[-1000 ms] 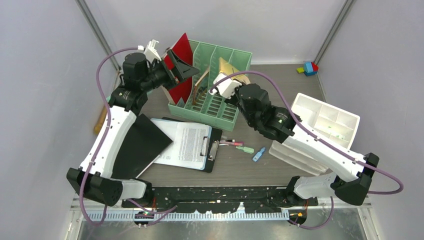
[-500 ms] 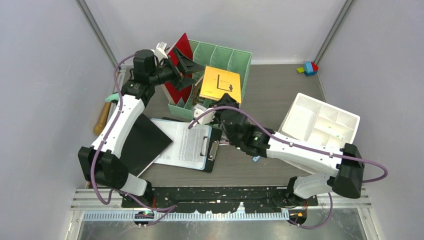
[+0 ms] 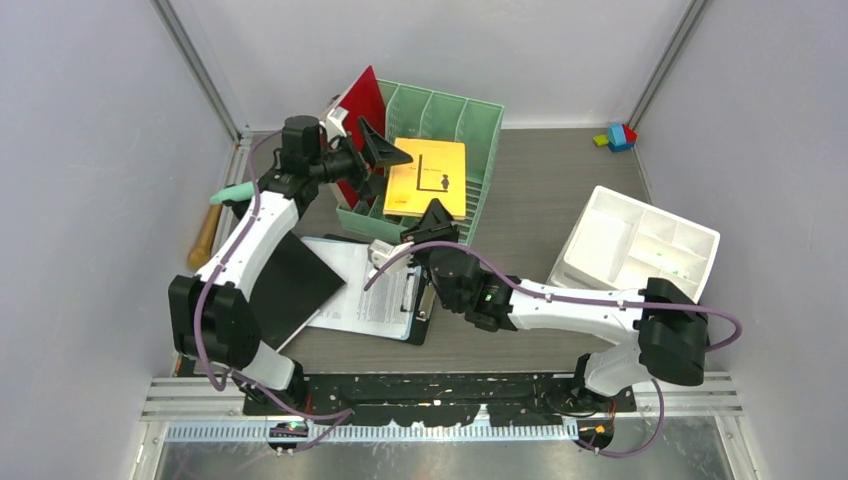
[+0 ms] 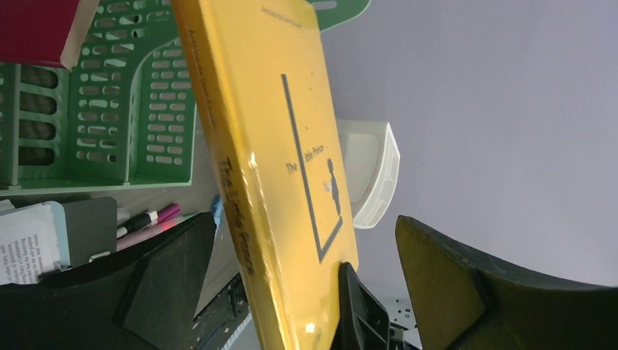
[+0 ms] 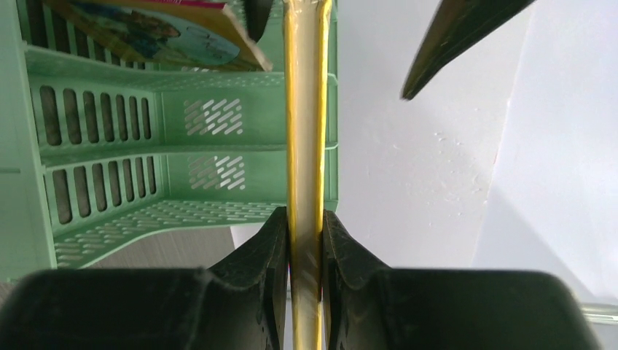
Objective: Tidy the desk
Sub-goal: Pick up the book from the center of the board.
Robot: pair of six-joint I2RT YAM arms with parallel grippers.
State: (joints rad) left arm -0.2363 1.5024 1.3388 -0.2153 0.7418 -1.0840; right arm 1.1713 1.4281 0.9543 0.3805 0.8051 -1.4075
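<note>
Desk [image 3: 545, 190]: grey-brown wood-grain top, fills the whole cell floor between the pale walls and carries everything below.

Mint-green slotted file rack [image 3: 482, 120] sits at the far centre of the desk, slots facing up. It looks like the target for the books.

White compartment tray [image 3: 660, 212] is on the right, tilted on its drawer unit, well apart from the rack.

Clipboard with printed sheets [image 3: 378, 290] lies flat near centre-left. A black folder [image 3: 290, 285] lies beside it and partly on top of the sheets. Neither is sorted yet.

Yellow hardcover book [image 3: 425, 178] is in the air over the rack's near side, cover up in the top view. It is not in a slot.

Red book [image 3: 362, 95] stands leaning in the leftmost slot, already filed. The right wrist view shows an illustrated book [image 5: 146, 25] in the rack too.

Right gripper [image 5: 304, 226] is clamped narrow on the yellow book's near edge and carries its weight from below. An edge grip keeps the book thin-side-on for a slot.

Left gripper [image 3: 378, 160] is spread wide, with the book's spine side between its jaws. It is not clamped, and I can't tell whether it touches. Judged: positioned to steady or take over the book so it can be stood upright.

Wooden-handled tool [image 3: 205, 240] lies at the left wall; type unclear.

Pens [image 4: 149, 217] lie on the desk near the clipboard.

Toy blocks [image 3: 620, 136] are in the far right corner.
</note>
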